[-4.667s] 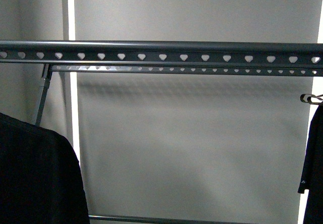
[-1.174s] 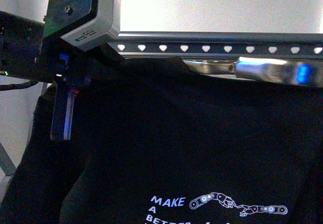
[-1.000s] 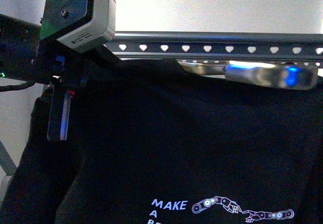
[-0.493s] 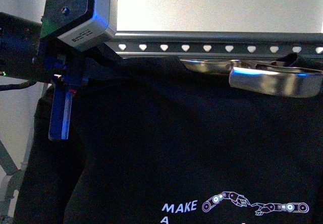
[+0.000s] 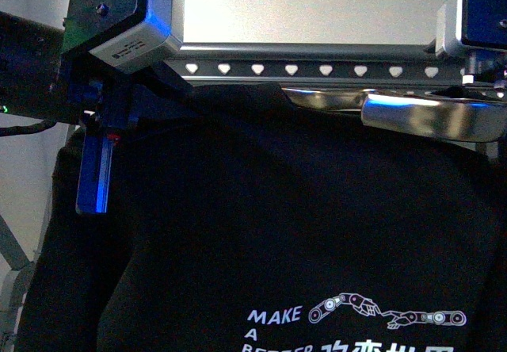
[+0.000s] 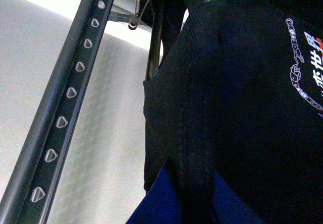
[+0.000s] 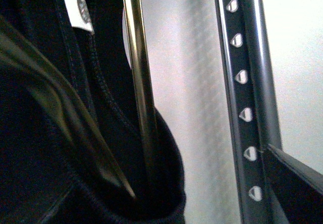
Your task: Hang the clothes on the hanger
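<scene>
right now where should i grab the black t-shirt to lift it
Probably the top shoulder edge of the T-shirt, from the front: it hangs flat, print forward, just below the rack bar, and that seam looks thick.

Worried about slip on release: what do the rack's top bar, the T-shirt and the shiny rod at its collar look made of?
The top bar looks like coated metal: dark grey, matt, with punched heart-shaped holes. The T-shirt looks like soft knit fabric, perhaps cotton: matt black, stitched seams. The shiny rod looks like polished metal, perhaps chrome: mirror-like glare.
</scene>
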You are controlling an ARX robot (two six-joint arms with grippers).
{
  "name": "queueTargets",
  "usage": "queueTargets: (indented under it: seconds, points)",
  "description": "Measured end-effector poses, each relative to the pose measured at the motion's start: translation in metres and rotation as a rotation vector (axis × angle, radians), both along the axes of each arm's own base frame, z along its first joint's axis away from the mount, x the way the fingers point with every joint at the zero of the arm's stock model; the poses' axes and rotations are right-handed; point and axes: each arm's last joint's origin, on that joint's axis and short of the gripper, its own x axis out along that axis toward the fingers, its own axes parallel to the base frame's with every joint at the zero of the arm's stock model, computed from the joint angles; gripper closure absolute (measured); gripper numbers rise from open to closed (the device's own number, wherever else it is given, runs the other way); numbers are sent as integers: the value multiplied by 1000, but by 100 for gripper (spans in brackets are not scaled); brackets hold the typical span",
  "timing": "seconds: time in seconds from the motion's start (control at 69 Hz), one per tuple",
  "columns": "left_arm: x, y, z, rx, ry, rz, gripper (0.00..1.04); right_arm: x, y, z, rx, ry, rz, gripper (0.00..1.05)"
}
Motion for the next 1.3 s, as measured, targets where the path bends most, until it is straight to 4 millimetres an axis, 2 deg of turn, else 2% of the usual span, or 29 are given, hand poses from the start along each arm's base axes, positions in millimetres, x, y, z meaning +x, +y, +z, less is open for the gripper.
queueTargets:
  seconds: [0.261, 0.507, 0.58, 0.739, 1.087, 1.174, 1.261, 1.304]
  points:
    - [0, 0, 0, 2, -1, 7, 101, 26, -10, -18, 60, 72, -74, 51]
    - [0, 0, 0, 2, -1, 7, 101, 27, -16, -16, 129, 61, -79, 87]
    - [0, 0, 0, 3, -7, 3, 101, 24, -17, -15, 121, 45, -71, 92]
    - [0, 0, 1, 3, -14, -2, 100, 21, -20, -16, 117, 28, -52, 96]
    - [-2, 0, 4, -1, -26, -17, 48, -1, -32, -14, 255, 50, -61, 96]
    - [-3, -1, 6, -2, -31, -21, 30, -13, -41, -16, 331, 107, -86, 96]
    - [-3, -1, 6, -3, -31, -21, 17, -22, -49, -21, 381, 158, -101, 96]
    - [0, -2, 5, -111, -37, 160, 7, -30, -53, -26, 415, 208, -72, 96]
